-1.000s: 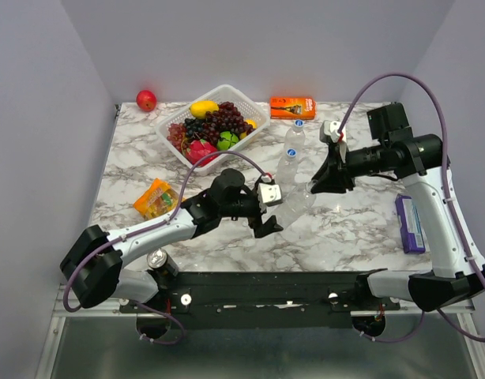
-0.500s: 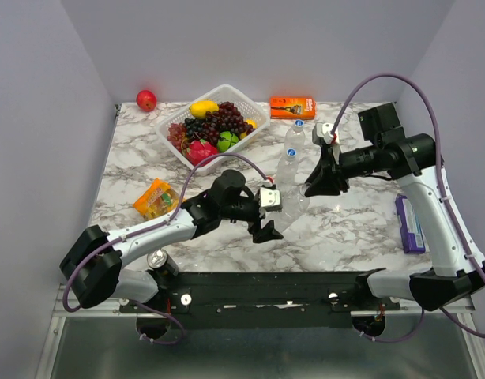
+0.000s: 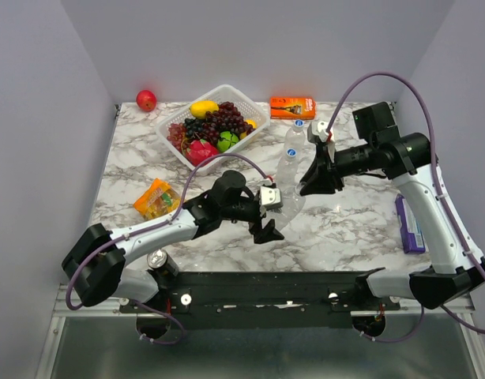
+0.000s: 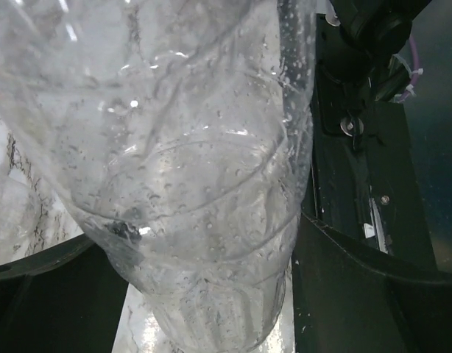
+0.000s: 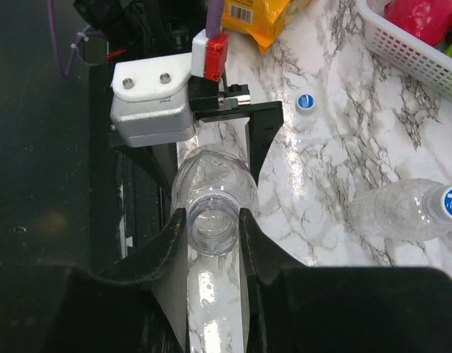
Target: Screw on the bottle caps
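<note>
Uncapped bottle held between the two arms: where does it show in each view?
Top external: uncapped bottle near the middle of the picture, slightly right.
Left wrist: uncapped bottle fills most of the frame, ribbed body only.
Right wrist: uncapped bottle bottom centre, open neck facing the camera.
Shared landmark: marble table.

Three bottles point(image 3: 293, 142), at least two caps point(image 5: 305, 103), one basket point(image 3: 227, 88); left of it one apple point(image 3: 146, 100), right of it one orange box point(image 3: 293, 106); one can point(image 3: 157, 260).
</note>
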Robot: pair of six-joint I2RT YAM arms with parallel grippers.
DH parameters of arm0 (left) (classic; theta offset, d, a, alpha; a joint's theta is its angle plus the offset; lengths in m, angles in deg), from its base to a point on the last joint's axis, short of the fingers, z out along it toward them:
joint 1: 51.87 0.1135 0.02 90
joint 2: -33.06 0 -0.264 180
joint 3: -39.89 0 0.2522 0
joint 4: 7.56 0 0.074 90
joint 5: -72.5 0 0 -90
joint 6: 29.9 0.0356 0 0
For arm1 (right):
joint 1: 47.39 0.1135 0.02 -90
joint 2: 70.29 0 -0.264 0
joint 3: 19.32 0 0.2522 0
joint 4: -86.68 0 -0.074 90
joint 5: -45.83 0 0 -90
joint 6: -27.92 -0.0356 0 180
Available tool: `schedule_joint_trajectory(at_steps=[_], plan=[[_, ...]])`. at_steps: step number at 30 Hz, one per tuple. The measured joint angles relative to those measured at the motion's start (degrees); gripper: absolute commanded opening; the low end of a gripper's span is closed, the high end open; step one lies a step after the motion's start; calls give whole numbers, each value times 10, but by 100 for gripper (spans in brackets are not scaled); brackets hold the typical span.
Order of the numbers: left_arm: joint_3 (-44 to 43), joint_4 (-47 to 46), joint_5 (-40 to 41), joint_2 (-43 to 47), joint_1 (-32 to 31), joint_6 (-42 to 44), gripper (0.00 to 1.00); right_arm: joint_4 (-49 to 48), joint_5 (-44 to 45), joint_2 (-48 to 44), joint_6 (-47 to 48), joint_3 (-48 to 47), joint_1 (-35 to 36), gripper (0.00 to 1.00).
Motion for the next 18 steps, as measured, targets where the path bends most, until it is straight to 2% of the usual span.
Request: schedule_joint_trajectory(at_steps=[3,8,9,11,12,14,15,17,18], plan=[[15,-12,10,5,0,-16,91,-8,-2,9,-8,0,6,9],[32,-24,20,17,1,-30,70,-12,-2,28,-16,-11,16,13],[35,-26,21,19,3,-31,58,-12,-2,29,-18,-11,18,19],[42,-28,23,27,8,-39,48,-12,-1,32,-18,-16,27,36],[44,-29,26,32,10,-40,41,-10,-1,34,-13,-20,33,50],[51,-29,35,48,17,-47,36,-2,2,43,-6,-37,44,57],[56,-25,39,61,23,-48,29,5,10,49,-5,-52,48,61],[61,-13,45,94,43,-45,22,16,32,68,-8,-100,56,62],[66,-2,49,122,62,-41,8,18,45,82,-10,-137,57,63]])
